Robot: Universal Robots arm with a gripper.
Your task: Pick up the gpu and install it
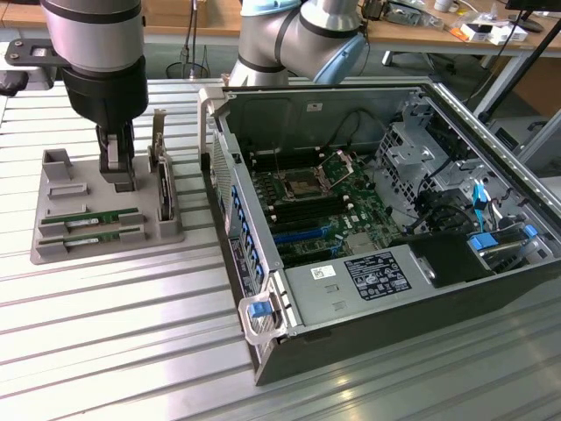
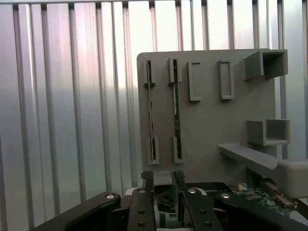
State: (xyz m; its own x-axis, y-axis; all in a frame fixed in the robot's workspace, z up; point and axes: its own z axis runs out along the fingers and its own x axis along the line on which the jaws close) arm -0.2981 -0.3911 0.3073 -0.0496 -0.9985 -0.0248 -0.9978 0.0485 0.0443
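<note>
Over the far half of the grey tray (image 1: 110, 245), the gripper (image 1: 117, 180) hangs with its jaws released. The wrist view shows the two fingers (image 2: 147, 192) standing apart with nothing grasped. The fingertips do not touch the tray.

The gripper stands between a raised grey block (image 1: 57, 162) at the exterior view's left and an upright dark card (image 1: 163, 189) with a metal bracket at the exterior view's right.

A RAM stick (image 1: 101, 216), green and narrow, stands on edge in a slot of the tray, nearer the camera than the gripper and apart from it. A second green stick (image 1: 101, 233) of the same kind sits in the parallel slot just beside it.

The tray rests on a ribbed metal table (image 1: 131, 342). At the exterior view's right, close by the tray, stands an open computer case (image 1: 263, 351) with its motherboard (image 1: 320, 206) exposed.
</note>
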